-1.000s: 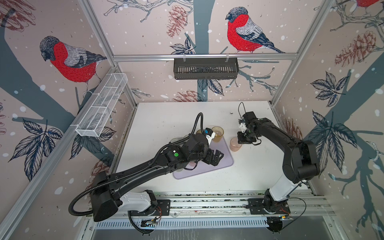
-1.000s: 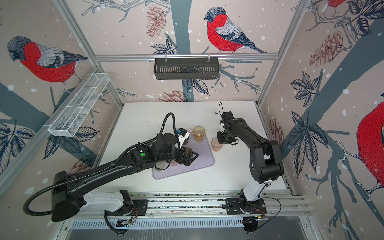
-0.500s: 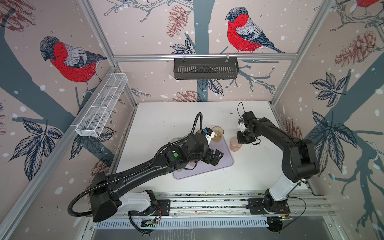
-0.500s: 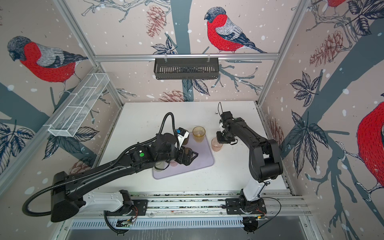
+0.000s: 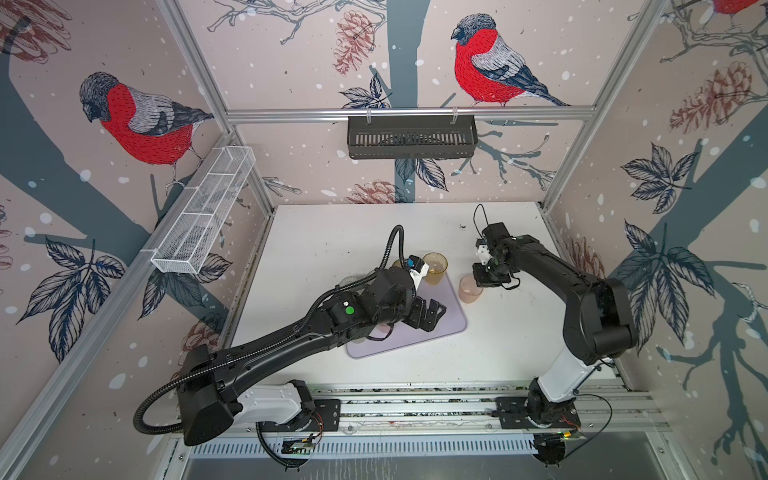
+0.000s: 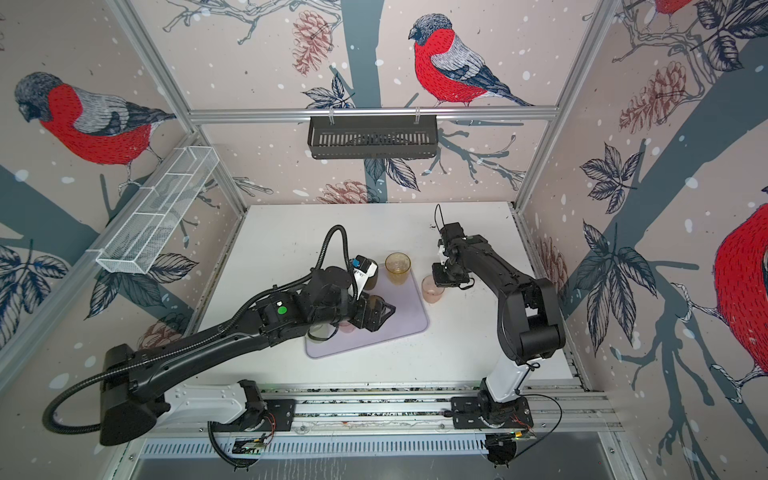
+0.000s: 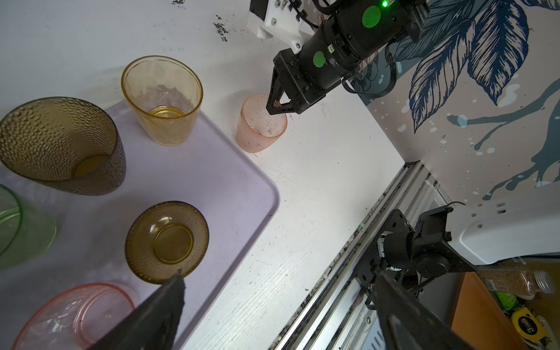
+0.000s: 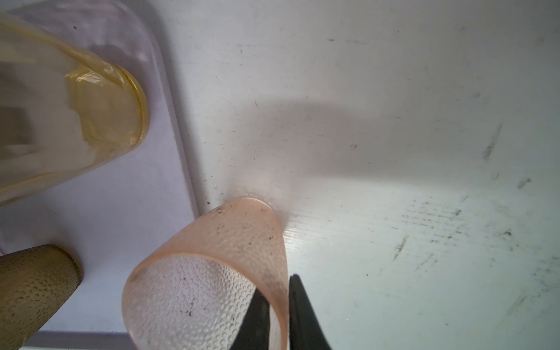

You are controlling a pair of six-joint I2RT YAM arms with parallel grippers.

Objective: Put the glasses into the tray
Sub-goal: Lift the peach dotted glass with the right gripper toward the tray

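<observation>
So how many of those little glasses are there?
At least 7 show. On the tray: yellow glass, large brown glass, small brown glass, green glass, pink glass, another greenish glass at the front left corner. On the table beside it: peach glass, its rim gripped by the right end effector. The left arm may hide more.

— We take the peach tumbler [image 8: 212,272] for translucent plastic, its wall pebbled with tiny dimples and speckled with grit.
— We agree. The dark brown tumbler [image 7: 60,142] has the same dimpled skin, while the amber tumbler [image 7: 163,100] looks smoother and glossy.
— To us the tray [image 7: 227,188] is smooth, matt lavender plastic.
— The table [image 7: 318,181] looks like white-painted wood, grain showing, scuffed and dirty.
— We'd call the wire basket [image 5: 203,216] white-coated metal mesh and the frame rail [image 5: 415,112] brushed aluminium.
</observation>
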